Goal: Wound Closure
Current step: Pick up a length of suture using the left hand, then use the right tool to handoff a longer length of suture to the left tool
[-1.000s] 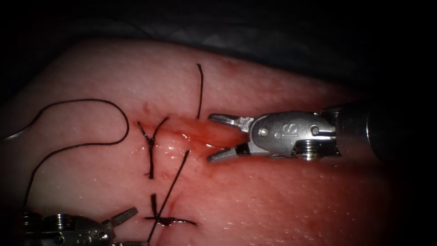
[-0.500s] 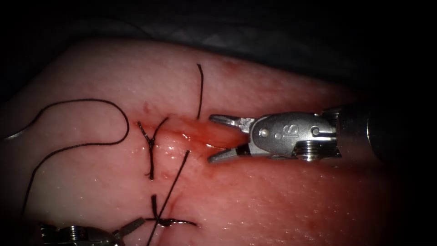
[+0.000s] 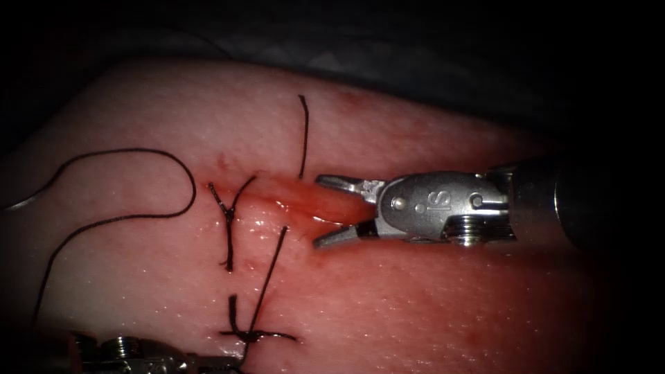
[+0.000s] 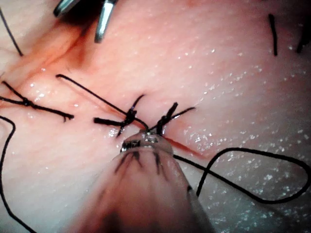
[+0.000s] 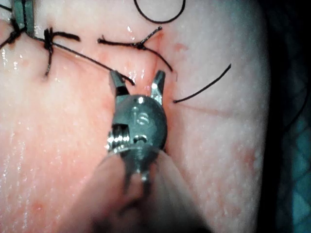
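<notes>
Jaws first: the right tool (image 3: 322,211), a silver wristed needle driver coming in from 3 o'clock, has them spread wide and holding nothing. One tip sits on each side of the cut's right end. The right wrist view shows that same tool (image 5: 137,82) forked open over the wet groove.

Under everything lies the tissue (image 3: 415,312), a pale pink, glistening slab of pork belly. The cut (image 3: 291,197) is a shallow reddish trough across its middle, with red fluid (image 3: 315,208) pooled between the spread tips.

Down at 7 o'clock, the left tool (image 3: 220,360) sits low on the tissue, its jaws clenched on the thread right beside a knot. Its wrist view has the tool's tip (image 4: 146,139) pressed in there.

That thread (image 3: 267,280) is a black strand running straight up toward 12 from the grasp to a free end just short of the cut. A long black loop (image 3: 187,180) curls out at 9 o'clock. One tied black stitch (image 3: 228,221) crosses the cut's left end. The lower knot (image 3: 253,337) lies at 6 o'clock. A short cut end of thread (image 3: 305,135) stands at 12 above the cut.
</notes>
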Available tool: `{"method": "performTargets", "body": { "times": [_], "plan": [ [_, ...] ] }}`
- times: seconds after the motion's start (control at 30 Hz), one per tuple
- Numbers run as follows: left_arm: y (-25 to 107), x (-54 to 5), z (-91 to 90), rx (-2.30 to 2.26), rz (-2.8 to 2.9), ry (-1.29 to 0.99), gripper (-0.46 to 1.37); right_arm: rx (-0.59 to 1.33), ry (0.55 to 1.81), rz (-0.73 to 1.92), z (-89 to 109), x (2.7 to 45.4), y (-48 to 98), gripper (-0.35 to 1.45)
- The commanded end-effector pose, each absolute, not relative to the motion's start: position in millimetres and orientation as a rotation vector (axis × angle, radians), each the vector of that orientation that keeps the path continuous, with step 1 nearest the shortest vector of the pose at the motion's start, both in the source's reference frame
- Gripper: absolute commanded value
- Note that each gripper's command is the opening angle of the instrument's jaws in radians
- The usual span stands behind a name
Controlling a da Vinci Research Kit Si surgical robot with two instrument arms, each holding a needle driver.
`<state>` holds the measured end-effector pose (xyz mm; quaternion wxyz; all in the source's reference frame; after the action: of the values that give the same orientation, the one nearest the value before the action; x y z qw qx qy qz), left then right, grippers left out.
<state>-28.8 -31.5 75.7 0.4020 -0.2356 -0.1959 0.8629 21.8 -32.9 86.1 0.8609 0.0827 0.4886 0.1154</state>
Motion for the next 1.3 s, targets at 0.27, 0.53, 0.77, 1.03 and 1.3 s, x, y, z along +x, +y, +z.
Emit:
{"method": "performTargets", "body": {
  "times": [0.27, 0.53, 0.77, 1.03, 1.3],
  "plan": [
    [-28.6, -27.3, 74.9, -0.675, 2.136, -0.532, -0.35, 0.171, 1.026, 0.24, 86.2, 21.9, -33.4, 1.07],
    [-24.9, -26.5, 72.5, -0.802, 2.108, -0.447, -0.35, 0.182, 1.034, 0.236, 86.5, 22.0, -33.8, 1.08],
    [-25.4, -27.3, 72.9, -0.811, 2.145, -0.418, -0.35, 0.187, 1.059, 0.182, 86.8, 23.2, -34.4, 1.13],
    [-25.0, -27.3, 72.5, -0.841, 2.166, -0.408, -0.35, 0.123, 1.12, 0.019, 86.9, 25.0, -35.2, 0.96],
    [-24.7, -27.6, 72.0, -0.882, 2.163, -0.39, -0.35, 0.079, 1.104, -0.1, 87.1, 25.4, -35.6, 0.99]
  ]
}}
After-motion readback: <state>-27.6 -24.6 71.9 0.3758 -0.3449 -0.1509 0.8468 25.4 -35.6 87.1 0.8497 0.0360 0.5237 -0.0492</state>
